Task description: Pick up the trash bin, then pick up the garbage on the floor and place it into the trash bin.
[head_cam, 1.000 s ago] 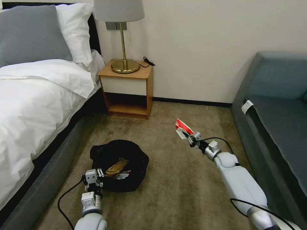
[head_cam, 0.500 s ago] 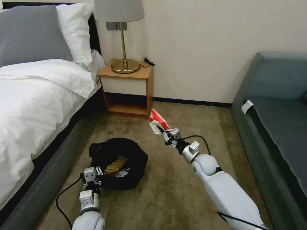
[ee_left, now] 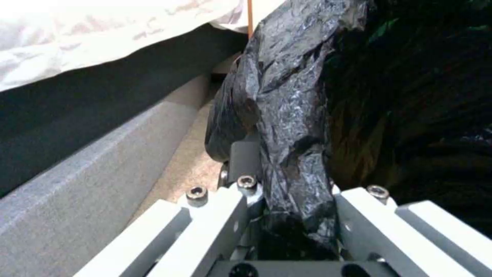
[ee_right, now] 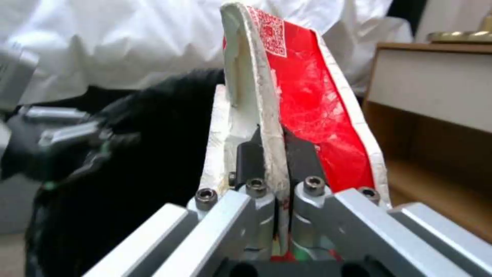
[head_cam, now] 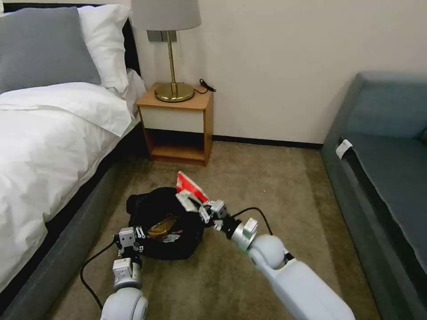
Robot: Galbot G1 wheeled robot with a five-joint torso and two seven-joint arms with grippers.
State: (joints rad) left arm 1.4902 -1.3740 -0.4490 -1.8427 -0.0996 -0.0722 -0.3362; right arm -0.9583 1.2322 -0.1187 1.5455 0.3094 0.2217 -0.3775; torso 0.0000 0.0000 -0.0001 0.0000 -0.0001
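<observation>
The trash bin (head_cam: 147, 209), wrapped in a crinkled black bag (ee_left: 287, 100), sits on the carpet by the bed. My left gripper (head_cam: 135, 234) is shut on the bag's near rim, the plastic pinched between its fingers (ee_left: 245, 157). Inside the bin lie a yellow-silver wrapper (head_cam: 161, 226) and a paler scrap. My right gripper (head_cam: 201, 210) is shut on the red-and-white packet (head_cam: 188, 190), holding it upright over the bin's right rim. In the right wrist view the packet (ee_right: 307, 100) stands up from between the black pads (ee_right: 249, 161), with the bin's dark bag (ee_right: 128, 161) just beyond.
The bed (head_cam: 49, 133) runs along the left, its grey base (ee_left: 97, 161) close beside the bin. A wooden nightstand (head_cam: 178, 124) with a brass lamp (head_cam: 171, 66) stands at the wall. A grey-blue sofa (head_cam: 387, 151) lines the right. Open carpet (head_cam: 275, 186) lies between.
My right arm has swung left and nearer, carrying the red-and-white packet from mid-carpet to just over the bin's right rim. The left gripper has kept its hold on the bag.
</observation>
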